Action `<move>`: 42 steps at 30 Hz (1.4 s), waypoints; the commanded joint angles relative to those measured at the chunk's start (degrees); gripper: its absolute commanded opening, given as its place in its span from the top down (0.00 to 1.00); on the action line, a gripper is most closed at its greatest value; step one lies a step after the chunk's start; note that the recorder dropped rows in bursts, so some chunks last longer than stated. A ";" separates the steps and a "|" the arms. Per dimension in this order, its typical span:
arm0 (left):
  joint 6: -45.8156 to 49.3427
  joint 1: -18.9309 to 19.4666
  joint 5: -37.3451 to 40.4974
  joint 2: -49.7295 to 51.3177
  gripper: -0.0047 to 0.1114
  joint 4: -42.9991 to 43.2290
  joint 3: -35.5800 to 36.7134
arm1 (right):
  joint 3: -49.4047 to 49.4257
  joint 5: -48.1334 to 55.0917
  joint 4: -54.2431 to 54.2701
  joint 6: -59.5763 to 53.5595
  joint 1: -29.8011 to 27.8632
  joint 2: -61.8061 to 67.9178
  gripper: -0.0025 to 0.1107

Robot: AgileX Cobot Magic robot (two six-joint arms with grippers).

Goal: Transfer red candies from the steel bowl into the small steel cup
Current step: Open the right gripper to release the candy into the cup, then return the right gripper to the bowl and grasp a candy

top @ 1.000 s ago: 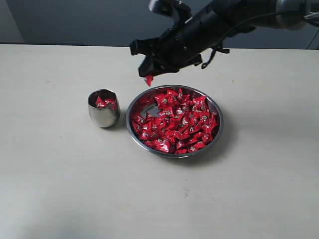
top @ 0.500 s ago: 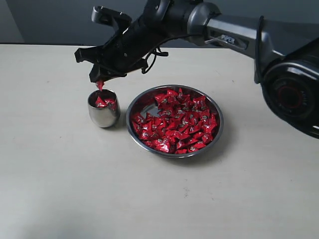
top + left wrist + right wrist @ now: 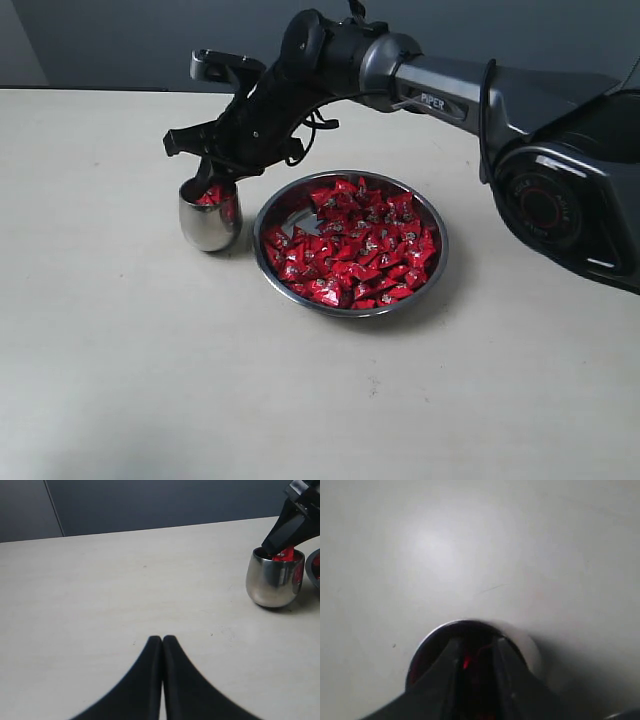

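Note:
The small steel cup (image 3: 208,224) stands left of the steel bowl (image 3: 441,262), which is heaped with red candies (image 3: 355,245). My right gripper (image 3: 205,183) reaches across and dips into the cup's mouth. In the right wrist view its fingers (image 3: 476,642) are parted inside the cup's rim (image 3: 427,640), with a glint of red candy (image 3: 465,663) in the dark gap. A few red candies (image 3: 283,556) lie in the cup (image 3: 274,580). My left gripper (image 3: 162,639) hovers over bare table left of the cup, its fingers pressed together and holding nothing.
The pale table (image 3: 120,380) spreads out around cup and bowl. A dark wall (image 3: 120,40) runs behind the table's far edge. The right arm's base (image 3: 570,215) stands at the right side, and its links span above the bowl's far rim.
The right gripper carried a red candy from above the bowl's far rim leftward to the cup, then lowered into its mouth. Its fingers now stand apart.

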 commanded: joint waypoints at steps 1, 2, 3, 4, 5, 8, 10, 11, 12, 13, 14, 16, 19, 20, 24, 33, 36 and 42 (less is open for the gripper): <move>-0.11 -0.05 -0.34 -0.27 0.96 0.11 -0.48 | -1.74 2.07 -0.46 0.00 -0.06 -0.09 0.97; -0.11 -0.05 -0.34 -0.27 0.96 0.11 -0.48 | -2.60 2.76 -0.46 0.00 -0.06 -0.09 0.97; -0.11 -0.05 -0.34 -0.27 0.96 0.11 -0.48 | -3.14 3.22 -0.46 0.00 -0.06 -0.09 0.97; -0.11 -0.05 -0.34 -0.27 0.96 0.11 -0.48 | -3.58 3.53 -0.46 0.00 -0.06 -0.09 0.97; -0.11 -0.05 -0.34 -0.27 0.96 0.11 -0.48 | -4.63 4.16 -0.46 0.00 -0.06 -0.09 0.97; -0.11 -0.05 -0.34 -0.27 0.96 0.11 -0.48 | -4.76 5.46 -0.69 0.00 -0.06 -0.09 0.97; -0.11 -0.05 -0.34 -0.27 0.96 0.11 -0.48 | -4.76 6.32 -1.38 0.00 -0.06 -0.09 0.85; -0.11 -0.05 -0.34 -0.27 0.96 0.11 -0.48 | -4.76 6.45 -1.48 0.00 -0.06 -0.09 0.79; -0.11 -0.05 -0.34 -0.27 0.96 0.11 -0.48 | -4.76 6.55 -1.78 -0.11 -0.06 -0.09 0.67; -0.11 -0.05 -0.34 -0.27 0.96 0.11 -0.48 | -4.76 6.55 -2.13 -0.11 -0.06 -0.09 0.64; -0.11 -0.05 -0.34 -0.27 0.96 0.11 -0.48 | -4.76 6.55 -2.10 -0.11 -0.06 -0.09 0.63; -0.11 -0.05 -0.34 -0.27 0.96 0.11 -0.48 | -4.76 6.64 -2.57 -0.11 -0.06 -0.84 0.63; -0.11 -0.05 -0.34 -0.27 0.96 0.11 -0.48 | -4.76 7.18 -5.12 0.04 -0.06 -2.48 0.63; -0.11 -0.05 -0.34 -0.27 0.96 0.11 -0.48 | -4.76 7.86 -6.32 0.04 -0.06 -3.29 0.63; -0.11 -0.05 -0.34 -0.27 0.96 0.11 -0.48 | -4.76 13.17 -13.33 2.60 -0.80 -6.06 0.63; -0.11 -0.05 -0.34 -0.27 0.96 0.11 -0.48 | -3.72 20.75 -16.06 4.67 -7.23 -9.17 0.63; -0.11 -0.05 -0.34 -0.27 0.96 0.11 -0.48 | -0.95 21.00 -16.74 4.76 -8.50 -11.10 0.63; -0.11 -0.05 -0.34 -0.27 0.96 0.11 -0.48 | 12.03 15.82 -18.24 3.90 -10.46 -17.57 0.63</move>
